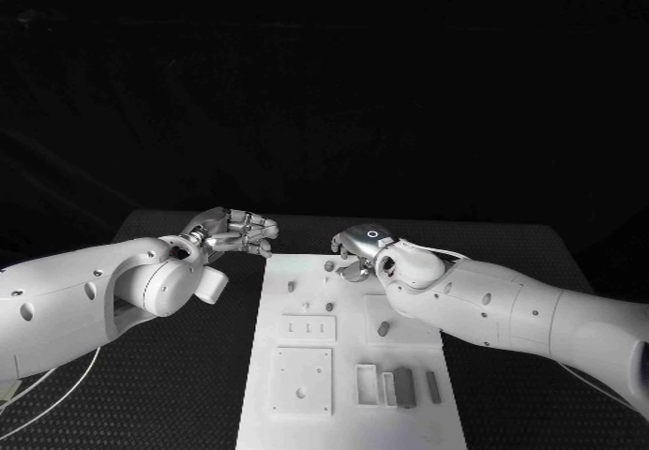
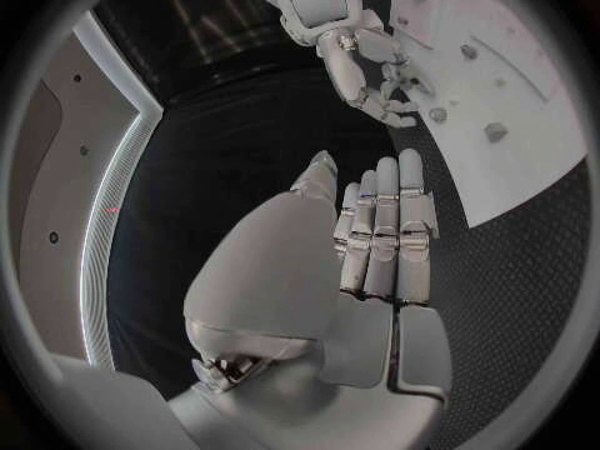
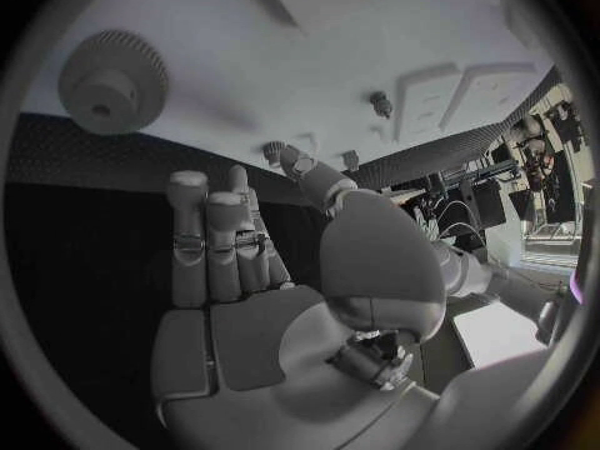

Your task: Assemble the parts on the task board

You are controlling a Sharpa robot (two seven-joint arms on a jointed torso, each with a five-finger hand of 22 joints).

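Desk (image 1: 162,394): black, textured top, filling the lower half of the head view.

Task board (image 1: 349,427): long white rigid plate, centre of the head view, running from mid-frame to the bottom edge, flat on the desk. Judged stiff and stable; a base to work on, not to lift.

Left robot hand (image 1: 233,232): silver, left of centre beside the board's far corner, over the desk; fingers straight and side by side, holding nothing.

Right robot hand (image 1: 358,253): silver, centre frame over the board's far end; fingers extended, nothing in them.

Grey gear wheel (image 3: 114,81): toothed disc with raised hub, upper left of the right wrist view, on the board. Likely hard, light and smooth; take it by the rim.

Grey rectangular blocks (image 1: 403,385): lower right of the board, beside the empty white frames. Likely rigid, light; pinch the long sides.

Small grey pegs (image 1: 329,266): scattered mid-board. Likely slippery; fingertip pinch
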